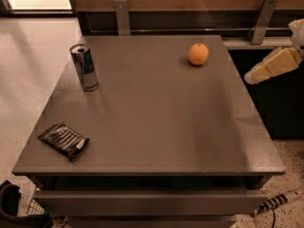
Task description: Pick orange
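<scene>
Hand point(269, 67) hovers beyond the counter point(156, 118)'s right edge, grip open; orange point(198, 54) sits untouched well apart, nothing picked yet

Gray counter point(156, 127). Drink can point(84, 67) upright near the left edge, toward the far-left corner (silver and blue). Dark snack packet point(64, 140) flat and skewed by the front-left corner, well apart from the can. Two metal brackets point(121, 16) past the far edge. Striped cable point(275, 202) on the floor off the front-right corner. My gripper point(248, 78) hangs off the right edge.
</scene>
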